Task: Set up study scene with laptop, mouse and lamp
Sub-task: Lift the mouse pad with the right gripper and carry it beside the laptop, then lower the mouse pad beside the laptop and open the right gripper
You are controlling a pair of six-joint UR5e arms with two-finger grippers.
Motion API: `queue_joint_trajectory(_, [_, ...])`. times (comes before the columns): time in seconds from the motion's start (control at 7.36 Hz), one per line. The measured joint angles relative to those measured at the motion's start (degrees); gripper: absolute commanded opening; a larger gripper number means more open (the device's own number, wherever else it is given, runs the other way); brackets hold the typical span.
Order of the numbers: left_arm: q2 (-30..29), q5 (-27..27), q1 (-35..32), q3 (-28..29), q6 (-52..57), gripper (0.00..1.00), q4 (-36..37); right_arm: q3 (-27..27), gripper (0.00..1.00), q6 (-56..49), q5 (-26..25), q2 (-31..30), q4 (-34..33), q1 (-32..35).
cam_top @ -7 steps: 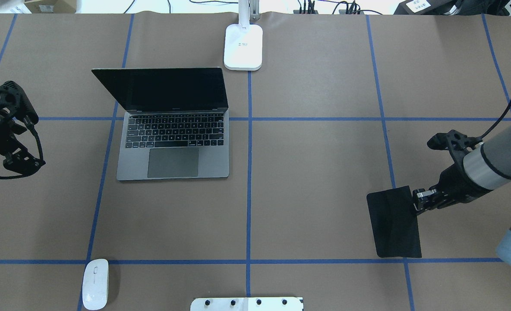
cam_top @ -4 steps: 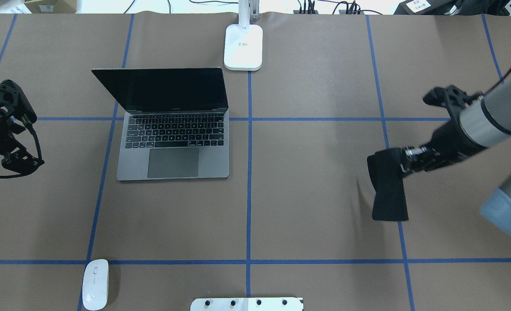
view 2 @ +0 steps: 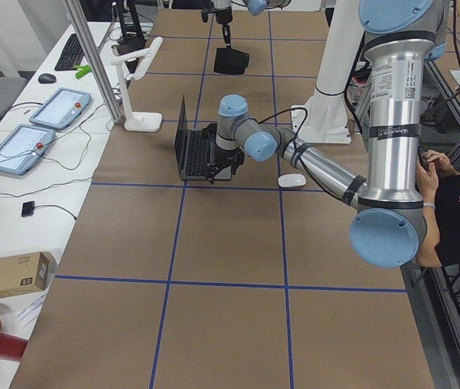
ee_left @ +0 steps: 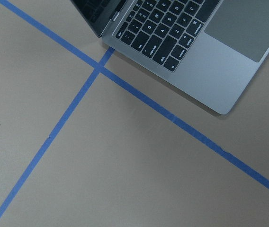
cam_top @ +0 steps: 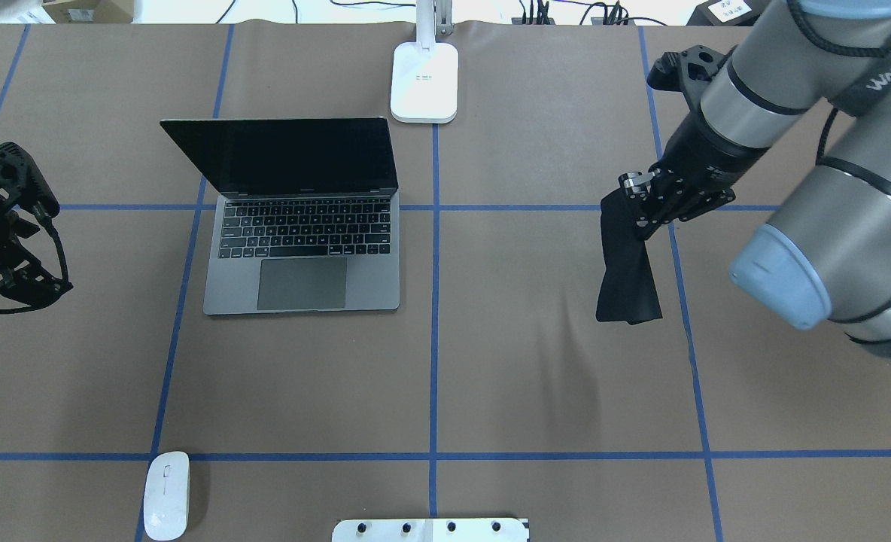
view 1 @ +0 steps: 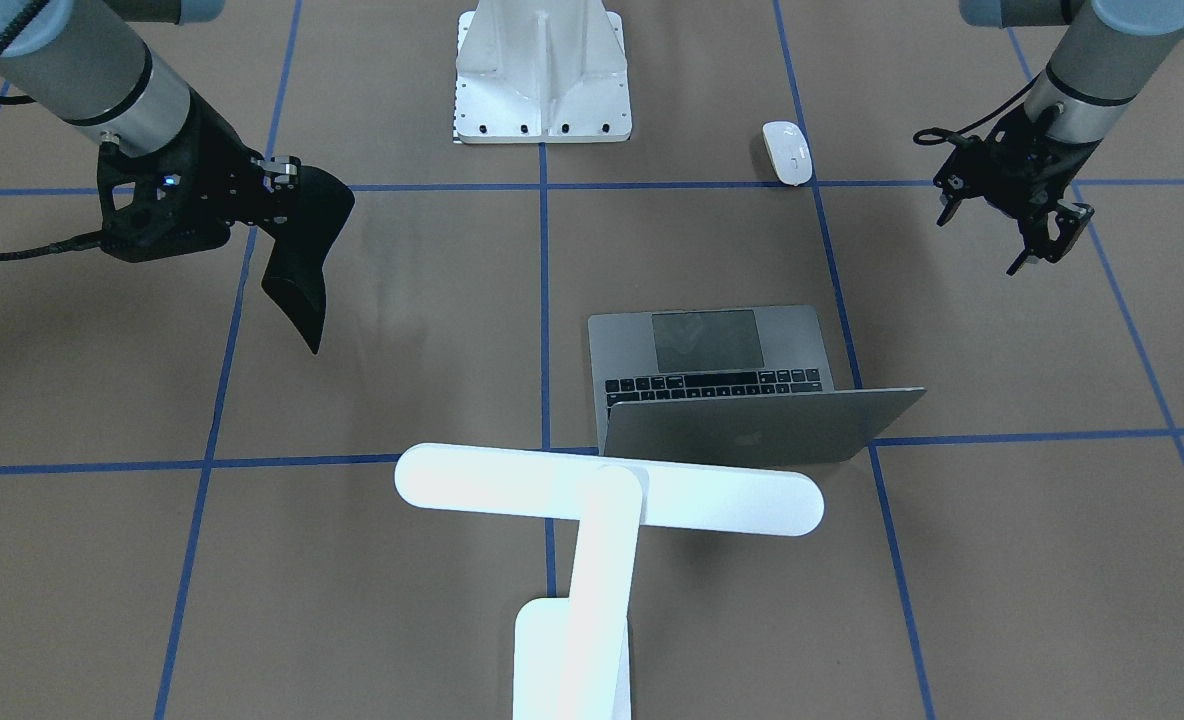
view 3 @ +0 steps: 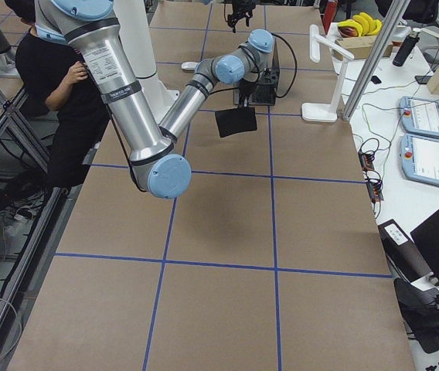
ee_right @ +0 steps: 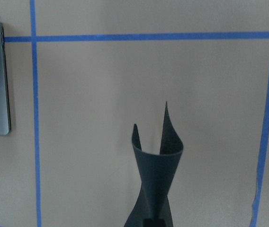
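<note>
The open grey laptop [cam_top: 302, 226] sits left of centre, its lid showing in the front-facing view [view 1: 752, 425]. The white mouse [cam_top: 165, 494] lies near the front left by the tape line. The white lamp stands at the far middle on its base [cam_top: 424, 81], with its bar head [view 1: 607, 487] over the table. My right gripper [cam_top: 641, 211] is shut on one edge of a black mouse pad [cam_top: 627, 263], which hangs curled in the air right of the laptop. My left gripper [view 1: 1050, 242] hovers open and empty to the left of the laptop.
A white ribbed mount [view 1: 542, 75] with bolt holes sits at the near middle edge [cam_top: 430, 529]. Blue tape lines divide the brown table cover [cam_top: 536, 361] into squares. An operator [view 2: 449, 203] sits beside the robot's base.
My right gripper has lifted the mouse pad off the table and carried it away from the robot and toward the laptop; the pad now hangs curled. The left arm has hardly moved.
</note>
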Motion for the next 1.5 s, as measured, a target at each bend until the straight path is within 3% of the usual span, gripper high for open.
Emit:
queue_joint_trajectory(0.27, [0.2, -0.02, -0.02, 0.06, -0.29, 1.0, 0.0, -9.0, 0.1, -2.01, -2.46, 8.62, -1.7, -1.04])
queue_joint_trajectory(0.68, [0.24, -0.02, 0.02, 0.79, -0.53, 1.0, 0.0, -18.74, 0.1, -3.16, -3.52, 16.79, -2.25, -1.82])
queue_joint_trajectory(1.36, [0.21, -0.02, 0.07, 1.62, -0.58, 1.0, -0.04, -23.62, 0.14, -1.88, -1.87, 20.18, -2.68, -2.18])
queue_joint_trajectory(1.5, [0.21, -0.02, 0.07, 1.75, -0.54, 1.0, -0.07, -23.67, 0.99, -1.47, -1.45, 20.12, -2.68, -2.18])
